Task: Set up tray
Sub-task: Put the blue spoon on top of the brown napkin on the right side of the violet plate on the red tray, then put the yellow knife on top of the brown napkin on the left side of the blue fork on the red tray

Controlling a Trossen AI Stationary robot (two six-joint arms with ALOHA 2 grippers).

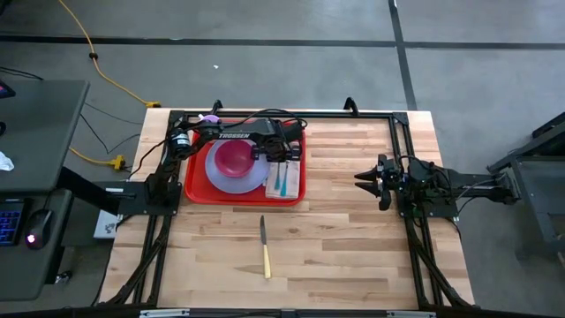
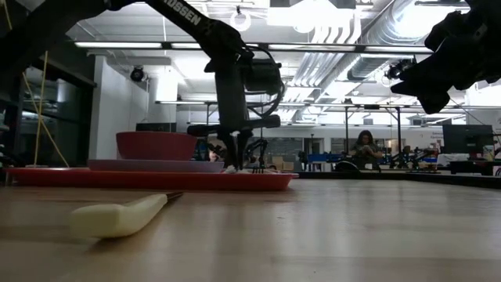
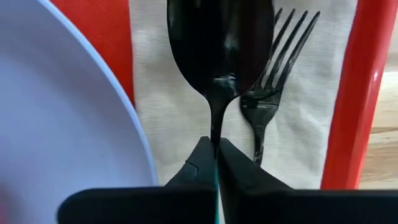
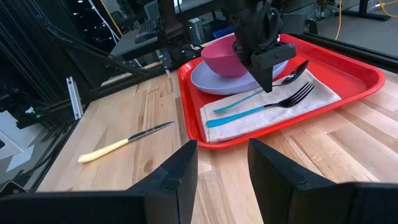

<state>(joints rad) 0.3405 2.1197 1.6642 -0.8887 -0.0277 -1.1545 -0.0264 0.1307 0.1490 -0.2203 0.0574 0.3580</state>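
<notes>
The red tray point(image 1: 194, 181) lies at the table's far left. On it stand a lavender plate point(image 1: 219, 177) with a pink bowl point(image 1: 234, 156), and beside them a cream napkin point(image 4: 261, 115). A fork point(image 3: 267, 93) and a spoon point(image 3: 217, 50), both black with teal handles, lie side by side on the napkin. My left gripper point(image 3: 216, 149) stands over the napkin, pointing down, shut on the spoon. My right gripper point(image 1: 360, 177) waits open at the table's right, holding nothing. My left gripper pinches the spoon's thin black neck point(image 3: 215, 127), just behind the bowl, between its two fingertips. The fingers come from above, pointing down, one on each side of the handle. The spoon lies lengthwise over the napkin, its teal handle end point(image 4: 217, 109) down on the cloth.
A knife point(image 1: 265, 247) with a pale yellow handle lies on the bare wood nearer the front edge, in front of the tray. A black frame point(image 1: 402, 124) runs along the table's sides. A person sits far off in the room beyond.
</notes>
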